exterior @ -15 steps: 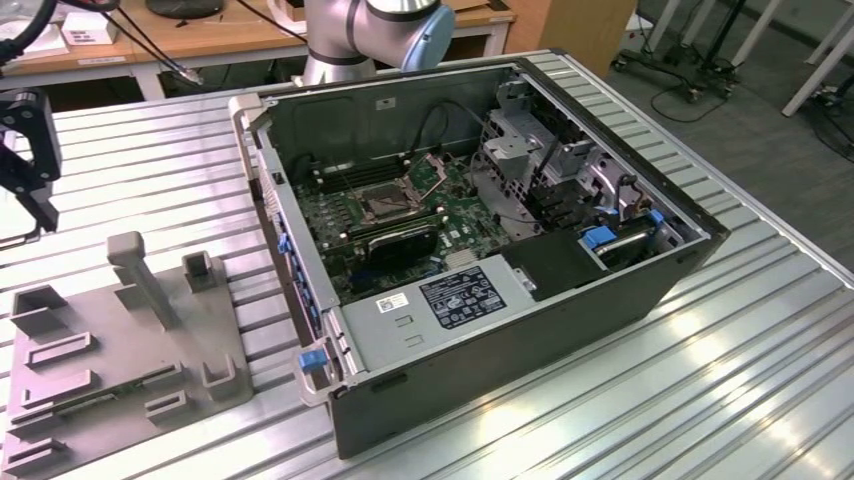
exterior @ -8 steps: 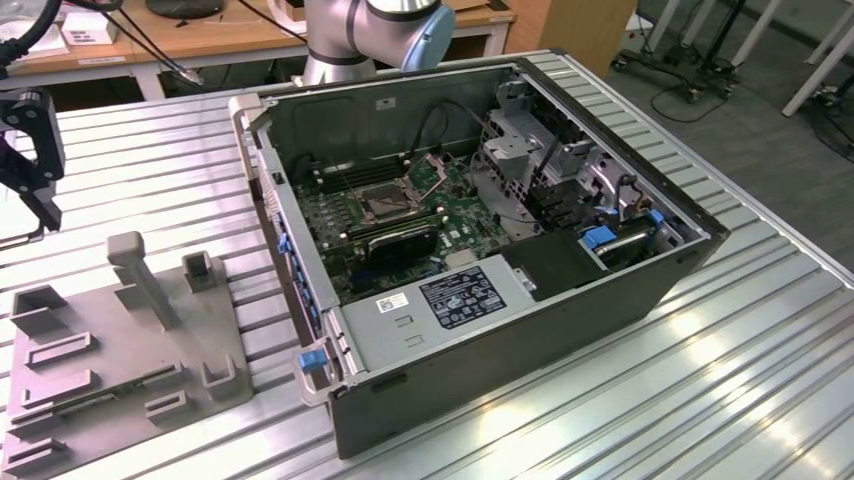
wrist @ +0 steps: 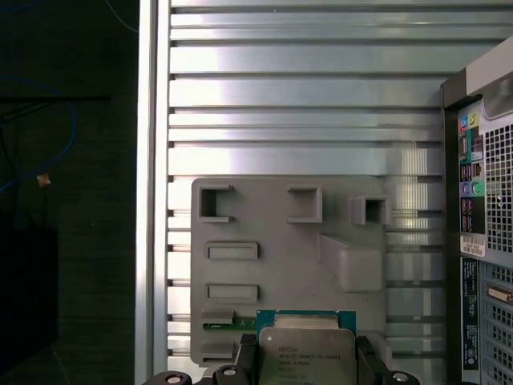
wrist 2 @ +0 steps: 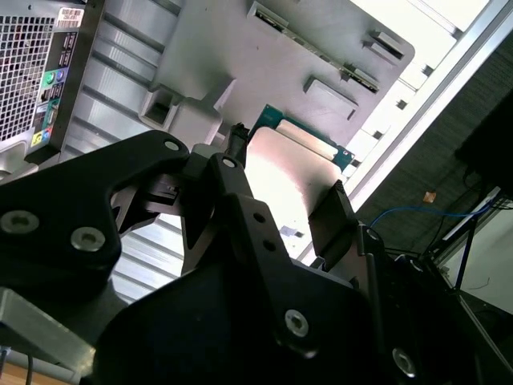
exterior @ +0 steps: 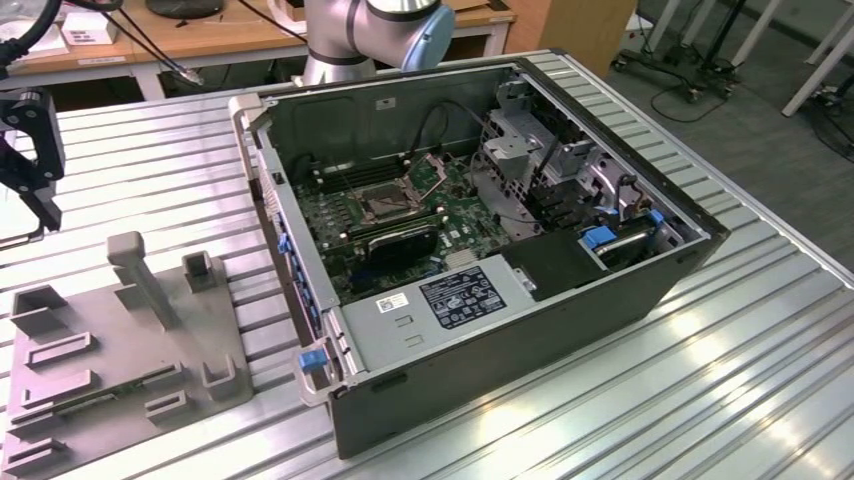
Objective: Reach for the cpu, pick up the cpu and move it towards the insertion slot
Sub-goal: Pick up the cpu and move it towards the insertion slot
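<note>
Where the black hand (wrist: 305, 345) pinches it, the square cpu (wrist: 307, 357) shines silvery.

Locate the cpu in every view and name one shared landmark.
First wrist view: silvery square cpu with a green rim, between the fingers of the black pincer, over the grey plastic fixture plate.
Second wrist view: the cpu, between those fingers.
Exterior view: cpu too small to tell; pincer at the exterior view's left.
Shared landmark: that plate.

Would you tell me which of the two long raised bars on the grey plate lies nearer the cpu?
The bar farther from the three hollow blocks; the other bar lies between it and them, away from the cpu.
</note>
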`<state>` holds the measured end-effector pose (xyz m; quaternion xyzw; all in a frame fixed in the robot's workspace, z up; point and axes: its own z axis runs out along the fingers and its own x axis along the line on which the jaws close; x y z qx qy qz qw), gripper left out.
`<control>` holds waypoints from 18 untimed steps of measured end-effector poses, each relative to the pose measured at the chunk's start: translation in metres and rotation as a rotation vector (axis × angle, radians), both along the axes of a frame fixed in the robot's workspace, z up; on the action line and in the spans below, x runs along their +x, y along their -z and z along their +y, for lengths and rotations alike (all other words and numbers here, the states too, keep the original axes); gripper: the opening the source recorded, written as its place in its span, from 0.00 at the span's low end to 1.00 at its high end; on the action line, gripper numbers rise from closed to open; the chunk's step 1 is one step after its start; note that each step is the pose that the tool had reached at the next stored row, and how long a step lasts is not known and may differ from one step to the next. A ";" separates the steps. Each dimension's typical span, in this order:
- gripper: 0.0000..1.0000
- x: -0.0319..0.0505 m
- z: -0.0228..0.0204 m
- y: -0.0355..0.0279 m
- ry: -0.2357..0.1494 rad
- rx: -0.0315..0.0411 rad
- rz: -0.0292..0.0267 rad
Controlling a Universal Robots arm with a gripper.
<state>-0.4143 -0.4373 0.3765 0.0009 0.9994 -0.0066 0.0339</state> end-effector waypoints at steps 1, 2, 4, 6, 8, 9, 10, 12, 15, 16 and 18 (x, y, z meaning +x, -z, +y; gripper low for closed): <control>0.55 0.0002 0.0001 0.0000 0.000 0.0000 0.0000; 0.55 0.0003 0.0000 0.0000 0.000 0.0000 0.0000; 0.55 0.0006 0.0000 0.0000 0.000 0.0000 0.0000; 0.55 0.0010 0.0000 0.0000 0.000 0.0000 0.0000; 0.55 0.0014 0.0000 0.0000 0.000 0.0000 0.0000; 0.55 0.0016 0.0000 0.0000 0.000 0.0000 0.0000; 0.55 0.0017 0.0000 0.0000 0.000 0.0000 0.0000; 0.55 0.0022 0.0000 -0.0001 0.000 0.0000 0.0000; 0.55 0.0038 0.0000 0.0000 0.000 0.0000 0.0000; 0.55 0.0041 0.0000 0.0000 0.000 0.0000 -0.0001; 0.55 0.0043 0.0000 0.0001 0.000 0.0000 -0.0001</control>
